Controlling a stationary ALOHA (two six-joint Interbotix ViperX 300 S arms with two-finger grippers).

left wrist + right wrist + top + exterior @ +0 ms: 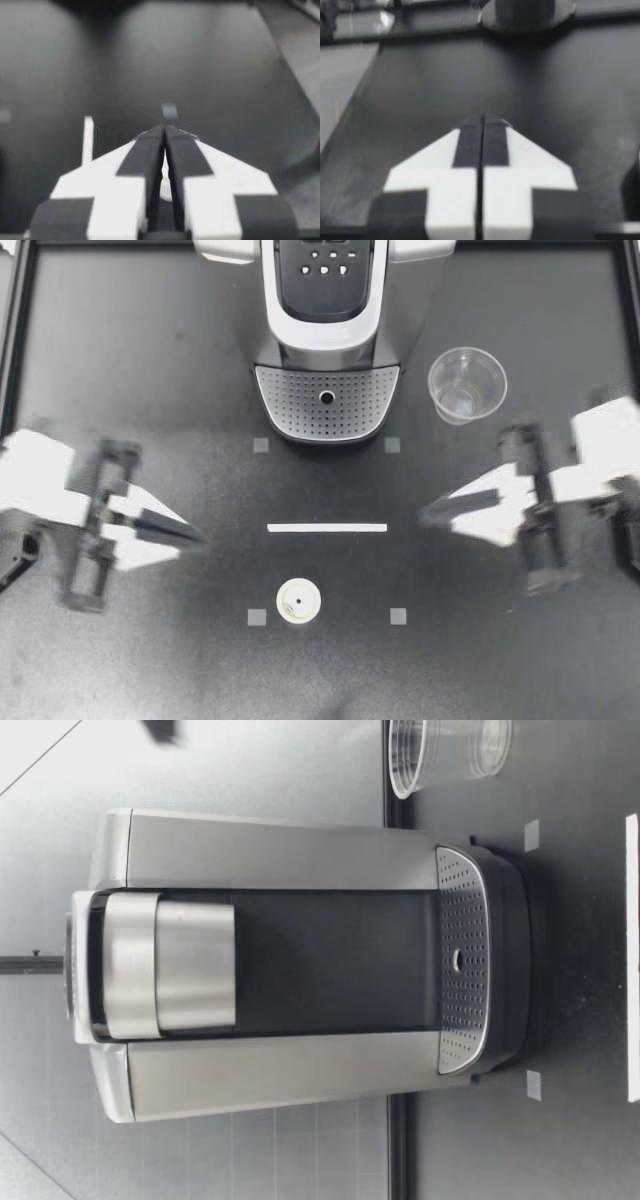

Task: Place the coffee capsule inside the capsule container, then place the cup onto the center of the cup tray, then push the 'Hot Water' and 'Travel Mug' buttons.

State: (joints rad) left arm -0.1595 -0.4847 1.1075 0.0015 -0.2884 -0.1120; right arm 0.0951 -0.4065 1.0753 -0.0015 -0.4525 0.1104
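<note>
The left gripper (196, 537) and right gripper (428, 512) are hanging clenched and empty while the coffee capsule (299, 601), sitting on the open tabletop in front of the coffee machine (327, 340), is looking light and crushable, best pinched gently across its rim.

The coffee machine (325, 340) is cut off at its rear.

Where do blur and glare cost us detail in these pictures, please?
Top view: the left hand and right hand are smeared, their white parts washed out; the capsule and cup are crisp. Wrist views: the table beyond each hand is out of focus. Low view: the machine is clear.
</note>
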